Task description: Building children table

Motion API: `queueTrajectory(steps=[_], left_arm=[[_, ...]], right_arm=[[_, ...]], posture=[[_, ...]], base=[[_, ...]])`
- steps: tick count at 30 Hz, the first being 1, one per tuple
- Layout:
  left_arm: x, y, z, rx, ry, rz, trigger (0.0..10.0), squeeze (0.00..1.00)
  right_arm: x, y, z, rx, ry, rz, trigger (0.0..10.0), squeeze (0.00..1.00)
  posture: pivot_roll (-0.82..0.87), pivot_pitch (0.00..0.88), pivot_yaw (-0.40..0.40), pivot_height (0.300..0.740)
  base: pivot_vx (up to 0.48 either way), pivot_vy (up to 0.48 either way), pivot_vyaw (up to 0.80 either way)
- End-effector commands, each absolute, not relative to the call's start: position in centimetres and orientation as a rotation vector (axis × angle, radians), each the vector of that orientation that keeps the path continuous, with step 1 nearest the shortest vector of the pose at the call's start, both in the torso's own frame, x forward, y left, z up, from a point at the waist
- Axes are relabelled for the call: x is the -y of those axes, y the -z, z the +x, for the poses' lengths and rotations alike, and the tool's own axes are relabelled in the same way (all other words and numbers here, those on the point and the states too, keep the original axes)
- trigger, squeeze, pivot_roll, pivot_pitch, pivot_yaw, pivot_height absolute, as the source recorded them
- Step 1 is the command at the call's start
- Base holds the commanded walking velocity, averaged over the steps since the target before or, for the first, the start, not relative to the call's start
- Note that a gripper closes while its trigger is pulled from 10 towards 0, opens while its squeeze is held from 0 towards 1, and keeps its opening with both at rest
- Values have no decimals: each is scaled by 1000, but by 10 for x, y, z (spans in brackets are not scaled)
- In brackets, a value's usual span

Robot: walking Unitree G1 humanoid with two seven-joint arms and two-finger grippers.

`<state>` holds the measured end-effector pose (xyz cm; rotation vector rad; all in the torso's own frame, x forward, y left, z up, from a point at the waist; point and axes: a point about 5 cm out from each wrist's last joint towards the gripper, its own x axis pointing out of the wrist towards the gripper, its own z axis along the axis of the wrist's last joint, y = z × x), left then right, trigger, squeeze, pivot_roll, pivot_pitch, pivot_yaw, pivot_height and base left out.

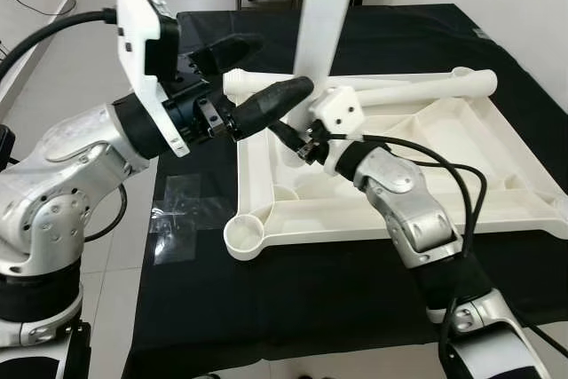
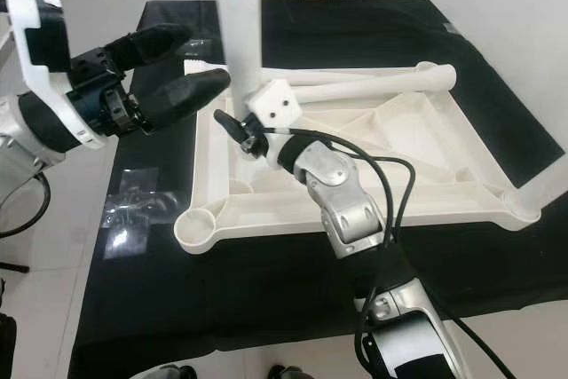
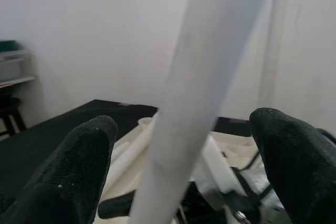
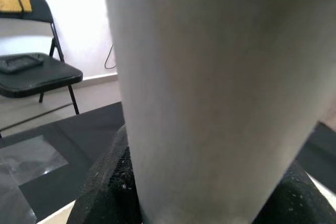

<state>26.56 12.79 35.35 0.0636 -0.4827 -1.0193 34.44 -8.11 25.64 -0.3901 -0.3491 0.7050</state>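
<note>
Left eye view: white plastic tabletop (image 1: 497,175) is lying upside down on a black-covered table (image 1: 266,308), underside ribs facing up, round leg socket (image 1: 244,235) at its near-left corner. One white leg (image 1: 327,15) is being held upright above the tabletop's left part, running out of the top of the frame. A second leg (image 1: 417,88) is lying loose along the far edge of the tabletop. The right gripper (image 1: 306,144) is sitting at the base of the upright leg, fingers pinching it low down. The left gripper (image 1: 257,73) is hovering just left of that leg, fingers spread, one above the other, not touching it. A clear plastic bag (image 1: 177,210) is lying on the table's left edge.

Right eye view: same layout. The left gripper's fingers (image 2: 191,90) are standing apart, tips just beside the upright leg (image 2: 238,19). The right gripper (image 2: 240,130) is holding the leg near its lower end, above the tabletop (image 2: 444,193). The lying leg (image 2: 373,84) is resting across the far rim.

Left wrist view: the upright leg (image 3: 205,87) is passing between the two black fingers (image 3: 79,177), gaps showing on both sides, no contact.

Right wrist view: the leg (image 4: 210,93) is very close to the lens, black finger pads (image 4: 113,192) pressing on either side of it. A black folding chair (image 4: 37,72) is standing on the floor behind.
</note>
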Motion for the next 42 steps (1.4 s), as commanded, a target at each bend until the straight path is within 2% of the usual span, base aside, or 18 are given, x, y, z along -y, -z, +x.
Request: queueTrajectory(steps=[1,3,4,6,7,10,11,12,15,16,17,18,30,36,39,42], left_arm=[[-124,-357,267,505,1027,102,10000,0],[-120,-361,272,524,1020,128,10000,0],[-116,-368,283,564,942,171,10000,0],[-114,-372,290,588,887,198,10000,0],[-112,-375,294,613,851,215,10000,0],[-110,-377,296,628,834,225,10000,0],[-105,-377,297,641,838,226,10000,0],[-105,-377,297,641,838,226,10000,0],[-98,-378,302,665,824,253,10000,0],[-98,-378,302,665,824,253,10000,0],[-95,-380,303,678,832,254,0,0],[-94,-380,304,682,840,258,0,0],[-93,-383,308,711,849,219,0,0],[-93,-389,303,736,918,179,0,0],[-92,-392,297,739,1006,153,0,0],[-90,-396,287,735,1172,126,0,0]], right_arm=[[74,-260,343,388,-718,-436,0,0],[69,-260,342,399,-727,-473,78,0],[63,-260,341,411,-739,-500,1608,0],[60,-261,340,418,-744,-515,1608,0],[58,-261,340,422,-748,-526,2000,0],[57,-261,340,425,-749,-533,2000,0],[55,-260,339,424,-751,-542,2941,0],[55,-260,339,424,-751,-542,2941,0],[55,-259,339,423,-752,-549,4235,0],[55,-259,339,423,-752,-549,4235,0],[54,-259,340,422,-748,-553,7725,0],[54,-258,340,421,-746,-553,10000,0],[57,-255,346,390,-695,-546,10000,0],[59,-255,349,381,-683,-536,10000,0],[58,-255,350,375,-695,-527,10000,0],[56,-255,352,366,-720,-509,10000,0]], posture=[[71,131,-57,740],[70,130,-58,740],[65,128,-61,740],[65,129,-61,740],[64,129,-62,740],[64,129,-62,740],[61,129,-62,740],[61,129,-62,740],[62,131,-59,740],[62,131,-59,740],[62,131,-57,740],[62,131,-57,740],[66,135,-52,740],[63,136,-51,740],[63,134,-51,740],[64,134,-53,740]], base=[[0,0,0],[0,0,0],[0,0,0],[0,0,0],[0,0,0],[0,0,0],[0,0,0],[0,0,0],[0,0,0],[0,0,0],[0,0,0],[0,0,0],[0,0,0],[0,0,0],[0,0,0],[0,0,0]])
